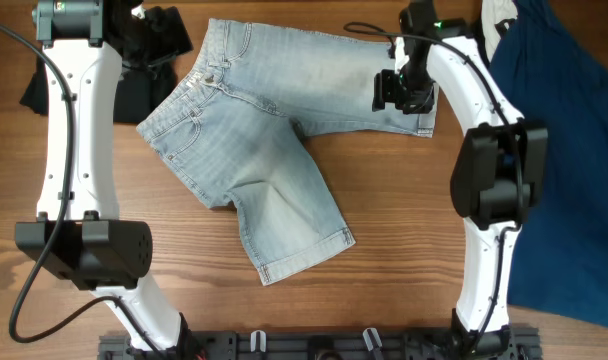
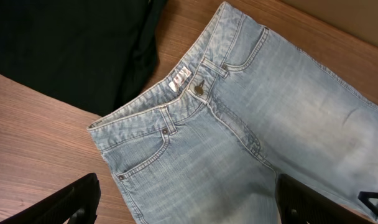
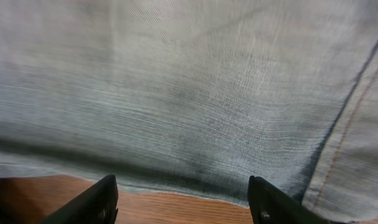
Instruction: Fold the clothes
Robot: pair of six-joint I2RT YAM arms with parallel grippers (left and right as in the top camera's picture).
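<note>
From overhead, we see the light-blue denim pants spread flat on the wooden table, front side up. One leg runs out sideways and the other slants toward the near edge, so we judge that no fold has been made yet. The right gripper sits over the hem end of the sideways leg, probably so it can lift that leg across. The left arm reaches to the waistband corner of the pants. A black garment lies just beside that corner, and a navy-blue cloth lies beyond the hem end, well apart from the pants. In the left wrist view, the left gripper hovers with its fingers spread wide and holds nothing. The waistband and button are ahead of it, and the black garment touches or overlaps the waistband, so a low grab there could catch both fabrics. In the right wrist view, the right gripper's fingers are also parted and empty. They straddle the leg's edge where the denim meets bare wood, and nothing blocks it.
</note>
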